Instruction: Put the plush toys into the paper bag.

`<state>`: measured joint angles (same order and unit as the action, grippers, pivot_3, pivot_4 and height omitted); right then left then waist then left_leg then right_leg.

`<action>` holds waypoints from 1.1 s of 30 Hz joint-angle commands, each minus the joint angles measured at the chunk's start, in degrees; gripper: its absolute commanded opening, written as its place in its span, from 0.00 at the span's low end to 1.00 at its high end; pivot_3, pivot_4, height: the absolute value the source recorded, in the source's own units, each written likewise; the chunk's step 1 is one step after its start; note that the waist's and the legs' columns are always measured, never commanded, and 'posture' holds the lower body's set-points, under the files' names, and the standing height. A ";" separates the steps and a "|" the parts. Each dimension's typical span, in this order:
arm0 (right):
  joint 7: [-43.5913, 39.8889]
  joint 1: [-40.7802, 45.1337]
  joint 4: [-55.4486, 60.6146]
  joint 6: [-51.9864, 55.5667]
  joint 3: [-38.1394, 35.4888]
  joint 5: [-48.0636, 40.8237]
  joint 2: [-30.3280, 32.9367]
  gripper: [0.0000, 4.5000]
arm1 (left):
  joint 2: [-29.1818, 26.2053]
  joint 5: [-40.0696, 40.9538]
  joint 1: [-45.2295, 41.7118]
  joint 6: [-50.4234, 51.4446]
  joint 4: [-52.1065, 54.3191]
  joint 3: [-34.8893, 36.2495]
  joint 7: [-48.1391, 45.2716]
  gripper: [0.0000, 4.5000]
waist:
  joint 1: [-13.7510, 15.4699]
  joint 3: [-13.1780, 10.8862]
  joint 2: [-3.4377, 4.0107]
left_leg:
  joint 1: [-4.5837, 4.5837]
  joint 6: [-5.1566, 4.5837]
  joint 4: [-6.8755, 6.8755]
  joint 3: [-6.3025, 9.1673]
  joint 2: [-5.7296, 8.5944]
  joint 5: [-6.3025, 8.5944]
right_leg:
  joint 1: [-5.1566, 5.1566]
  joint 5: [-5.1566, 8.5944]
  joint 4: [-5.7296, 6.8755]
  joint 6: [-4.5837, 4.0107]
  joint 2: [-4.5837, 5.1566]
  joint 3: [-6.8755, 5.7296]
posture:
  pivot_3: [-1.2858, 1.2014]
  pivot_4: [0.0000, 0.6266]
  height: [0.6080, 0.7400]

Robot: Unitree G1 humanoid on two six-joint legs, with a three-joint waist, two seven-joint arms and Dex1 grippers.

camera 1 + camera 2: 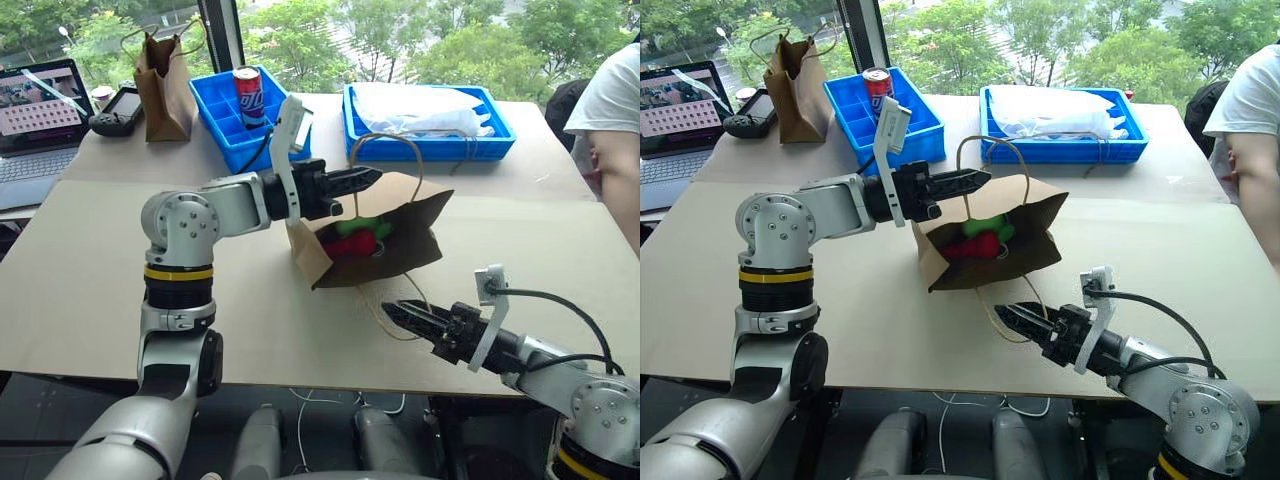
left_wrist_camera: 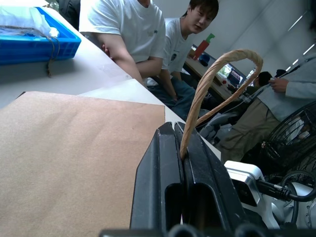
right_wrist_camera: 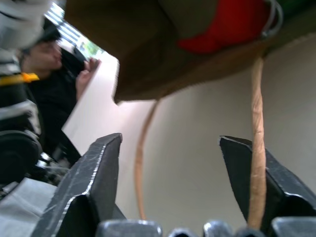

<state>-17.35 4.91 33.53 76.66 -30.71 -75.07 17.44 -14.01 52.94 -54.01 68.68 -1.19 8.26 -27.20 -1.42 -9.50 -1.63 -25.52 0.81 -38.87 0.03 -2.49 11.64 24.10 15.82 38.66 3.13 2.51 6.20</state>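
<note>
Beige tabletop (image 1: 120, 300) runs out from the near edge, where the right gripper (image 1: 400, 318) hovers, jaws apart and empty. Beyond it the light, floppy paper bag (image 1: 405, 240) lies mouth open, red and green plush toys (image 1: 355, 240) inside, soft, squashable. Left gripper (image 1: 365, 178) pinches its rope handle (image 2: 217, 79), the sensible hold
</note>
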 commanded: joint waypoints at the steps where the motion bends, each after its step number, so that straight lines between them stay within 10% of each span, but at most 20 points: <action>1: 6.49 2.97 -0.80 -8.97 -1.21 -14.97 2.61 0.44 | -0.83 0.04 -1.41 -1.00 1.20 0.80 -0.32 0.00 | -0.21 0.00 0.00 | 0.00 0.00 0.00 0.00 0.00 0.00 | 0.00 0.00 0.00 0.00 0.00 0.00 | 0.52 0.24 0.68; 7: 17.48 19.63 -4.88 -19.95 5.87 -22.33 7.45 0.00 | -4.22 -5.56 -6.68 -7.72 -5.86 -0.45 -4.78 0.00 | -1.17 -0.01 0.00 | 0.03 -0.03 0.01 0.01 0.00 -0.05 | 0.04 0.00 0.09 0.00 -0.04 0.00 | 0.52 0.24 0.68; 23: 25.02 25.96 -9.21 -24.97 15.29 -24.45 15.55 0.00 | -8.88 -7.71 -5.06 -7.09 -5.96 -2.97 -13.94 0.00 | -0.76 -0.01 0.01 | -0.26 -0.04 0.08 0.06 -0.01 -0.05 | 0.14 0.00 -0.12 -0.01 0.03 -0.09 | 0.52 0.24 0.68; 24: 25.34 25.54 -9.02 -25.36 15.34 -25.23 15.62 0.00 | -9.28 -7.28 -5.01 -6.36 -5.98 -2.69 -14.67 0.13 | -0.81 -0.02 0.01 | -0.26 -0.04 0.08 0.06 -0.02 -0.05 | 0.14 0.00 -0.11 -0.01 0.02 -0.09 | 0.52 0.24 0.68; 33: 23.88 24.56 -8.61 -26.13 14.56 -28.20 20.17 0.64 | -18.21 -13.30 -7.97 -11.22 -12.82 -4.48 -23.32 0.80 | -1.05 -0.02 0.01 | -0.22 -0.06 0.08 0.06 -0.02 -0.06 | 0.16 0.00 -0.05 -0.01 0.00 -0.09 | 0.52 0.24 0.68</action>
<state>7.80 29.43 23.06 51.78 -14.28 -101.39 36.34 -30.41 41.06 -59.58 59.90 -13.42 3.51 -48.14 -2.47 -9.52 -1.62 -25.75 0.75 -38.79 0.09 -2.51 11.57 24.25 15.81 38.60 3.12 2.51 6.11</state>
